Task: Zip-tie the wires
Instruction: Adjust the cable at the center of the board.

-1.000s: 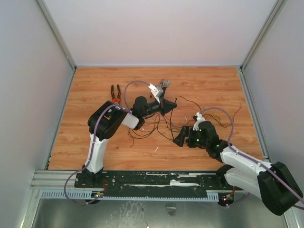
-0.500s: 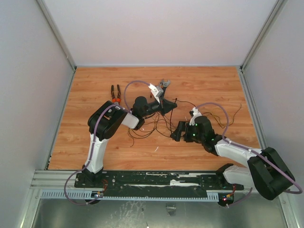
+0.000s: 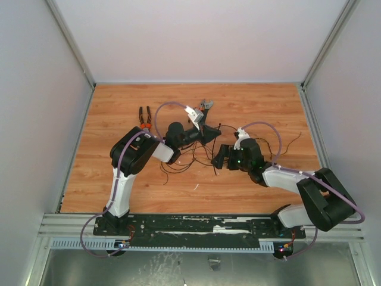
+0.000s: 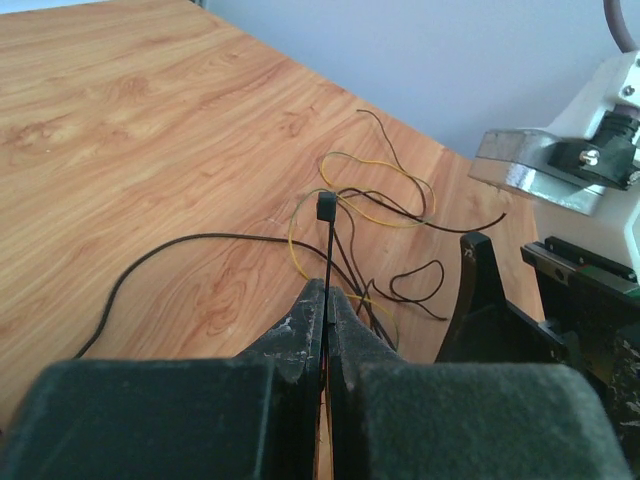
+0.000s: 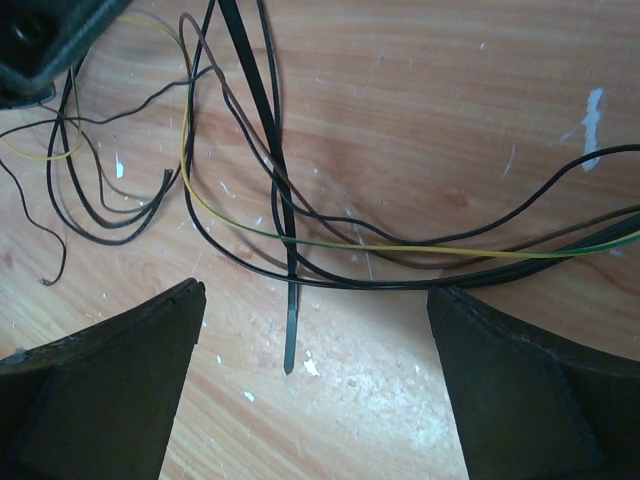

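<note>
Over the wires [image 5: 420, 249], the right end effector [image 5: 315, 300] has swung in — jaws apart, astride the tail of the tie [image 5: 289, 320] — while the left end effector [image 4: 328, 300] stays clamped on it, so a grab looks near.

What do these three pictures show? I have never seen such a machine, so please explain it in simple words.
Two robot arms stand at the near edge of a wooden table. One picture looks down from above. The other two come from a small camera on each arm's wrist. On the table lie loose thin wires and a pair of pliers. The left gripper is shut on a black zip tie. The right gripper is open over the wires, with the tie's pointed end between its fingers.
</note>
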### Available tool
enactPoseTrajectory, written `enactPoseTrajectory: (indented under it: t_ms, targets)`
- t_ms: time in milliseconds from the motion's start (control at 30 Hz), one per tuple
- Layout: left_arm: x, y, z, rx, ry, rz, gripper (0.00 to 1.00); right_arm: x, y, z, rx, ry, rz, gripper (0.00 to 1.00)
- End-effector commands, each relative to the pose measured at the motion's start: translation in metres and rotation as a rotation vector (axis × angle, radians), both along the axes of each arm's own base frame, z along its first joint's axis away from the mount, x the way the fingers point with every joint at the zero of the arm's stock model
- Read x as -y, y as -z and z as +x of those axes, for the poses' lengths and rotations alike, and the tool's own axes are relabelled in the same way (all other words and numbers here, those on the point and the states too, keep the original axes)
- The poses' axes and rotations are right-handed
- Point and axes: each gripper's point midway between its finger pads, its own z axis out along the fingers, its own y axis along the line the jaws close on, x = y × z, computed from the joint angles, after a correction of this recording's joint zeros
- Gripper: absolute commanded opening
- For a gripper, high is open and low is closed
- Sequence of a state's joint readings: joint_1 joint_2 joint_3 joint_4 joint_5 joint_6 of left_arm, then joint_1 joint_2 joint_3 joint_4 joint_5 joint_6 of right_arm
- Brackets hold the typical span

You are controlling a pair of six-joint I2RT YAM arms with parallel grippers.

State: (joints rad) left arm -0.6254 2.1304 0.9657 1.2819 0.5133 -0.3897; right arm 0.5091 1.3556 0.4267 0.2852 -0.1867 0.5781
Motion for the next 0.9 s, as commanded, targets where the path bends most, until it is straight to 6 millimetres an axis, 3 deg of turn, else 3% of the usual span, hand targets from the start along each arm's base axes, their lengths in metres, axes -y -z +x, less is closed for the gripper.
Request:
enactPoseTrajectory:
  t_ms: [0,533,867]
  targets:
    - [0.001,-0.014,-0.004,0.045,-0.002,-0.028,0.00,-0.001,-0.015,0.027,0.090,0.026,-0.002,0.94]
    - [-0.004,0.003,-0.006,-0.038,-0.027,-0.040,0.00,0.003,-0.012,0.035,0.090,0.032,-0.042,0.95]
    - [-0.003,0.010,-0.022,-0.105,-0.026,-0.050,0.00,0.006,-0.013,0.033,0.097,0.029,-0.051,0.96]
